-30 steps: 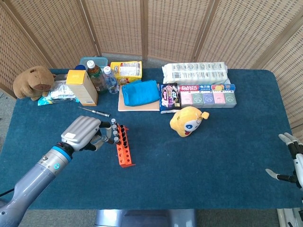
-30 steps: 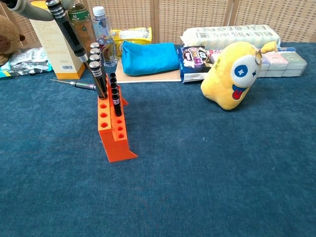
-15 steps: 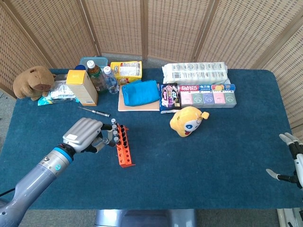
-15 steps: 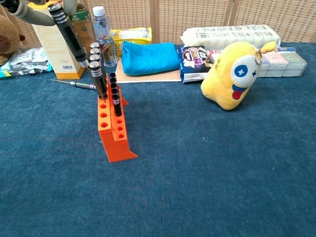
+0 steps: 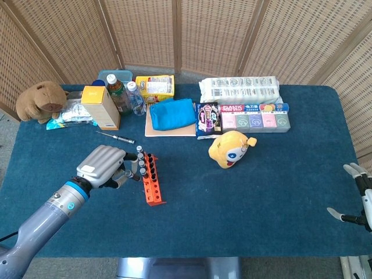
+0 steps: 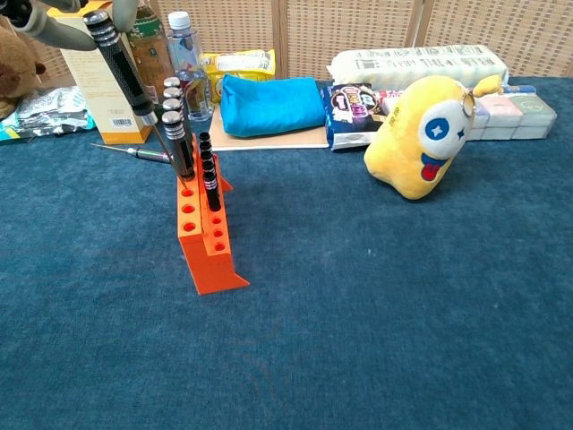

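Note:
My left hand (image 5: pixel 103 165) is curled around a black-handled screwdriver (image 6: pixel 123 70) and holds it tilted, handle up and to the left. Its shaft points down toward the first empty hole of the orange rack (image 5: pixel 153 185), also seen as the orange rack (image 6: pixel 209 240) in the chest view. Several black and silver screwdrivers (image 6: pixel 173 121) stand in the rack's far holes; the near holes are bare. Only the fingers of the left hand (image 6: pixel 43 18) show at the chest view's top left. My right hand (image 5: pixel 358 196) hangs over the table's right edge, fingers apart, holding nothing.
A thin loose screwdriver (image 5: pixel 115 137) lies behind the rack. Further back stand a tan box (image 5: pixel 100 107), bottles (image 5: pixel 125 95), a blue pouch (image 5: pixel 172 113), snack packs (image 5: pixel 254 119) and a tissue pack (image 5: pixel 239 89). A yellow plush (image 5: pixel 231 149) sits mid-table, a brown plush (image 5: pixel 39 100) far left.
The held screwdriver's handle has shifted slightly left and its tilt changed a little; the left hand barely moved. The right hand has stayed put.

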{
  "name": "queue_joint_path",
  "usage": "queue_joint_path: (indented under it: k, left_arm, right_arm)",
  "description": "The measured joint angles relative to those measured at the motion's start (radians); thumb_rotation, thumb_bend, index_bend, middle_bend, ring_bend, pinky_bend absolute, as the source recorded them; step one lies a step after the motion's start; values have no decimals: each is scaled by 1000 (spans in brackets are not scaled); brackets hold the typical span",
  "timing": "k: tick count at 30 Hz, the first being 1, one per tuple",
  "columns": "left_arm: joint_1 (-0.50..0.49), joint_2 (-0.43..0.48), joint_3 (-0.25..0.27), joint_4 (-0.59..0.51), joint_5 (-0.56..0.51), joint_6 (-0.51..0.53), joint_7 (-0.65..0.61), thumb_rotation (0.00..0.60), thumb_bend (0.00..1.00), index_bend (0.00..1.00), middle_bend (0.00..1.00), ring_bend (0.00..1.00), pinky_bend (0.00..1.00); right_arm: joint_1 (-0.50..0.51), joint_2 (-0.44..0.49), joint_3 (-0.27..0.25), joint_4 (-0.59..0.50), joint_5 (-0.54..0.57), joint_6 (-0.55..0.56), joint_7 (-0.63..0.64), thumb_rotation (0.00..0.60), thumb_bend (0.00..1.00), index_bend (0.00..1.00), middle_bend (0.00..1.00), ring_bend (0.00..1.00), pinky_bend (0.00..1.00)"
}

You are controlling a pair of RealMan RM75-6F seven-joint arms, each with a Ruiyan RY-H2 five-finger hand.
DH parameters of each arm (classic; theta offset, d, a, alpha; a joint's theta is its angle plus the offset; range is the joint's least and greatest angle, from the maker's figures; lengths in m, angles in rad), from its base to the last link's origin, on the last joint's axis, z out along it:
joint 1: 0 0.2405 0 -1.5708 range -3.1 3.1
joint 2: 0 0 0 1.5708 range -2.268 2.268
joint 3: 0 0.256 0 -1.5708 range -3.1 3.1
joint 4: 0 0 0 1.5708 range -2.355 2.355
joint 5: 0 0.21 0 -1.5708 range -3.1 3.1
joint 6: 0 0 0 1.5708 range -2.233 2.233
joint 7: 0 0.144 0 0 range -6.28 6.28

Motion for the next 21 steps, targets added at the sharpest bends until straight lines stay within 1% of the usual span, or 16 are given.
queue_joint_path:
  k: [18,20,21]
  left_arm:
    - [-38,-36,23,10,-46,20,35,600,378,564,1000,1000,1000]
    - [-42,-38,25,9,-49,21,38,600,375,518,1000,1000,1000]
    - [-43,-39,26,9,-49,21,39,600,372,465,1000,1000,1000]
  right_arm:
    - [-1,2,0,0,0,1,3,600,0,92,54,6,0]
    - [-1,2,1,1,0,1,5,600,0,92,54,6,0]
    - [-1,2,1,1,0,1,6,600,0,92,55,6,0]
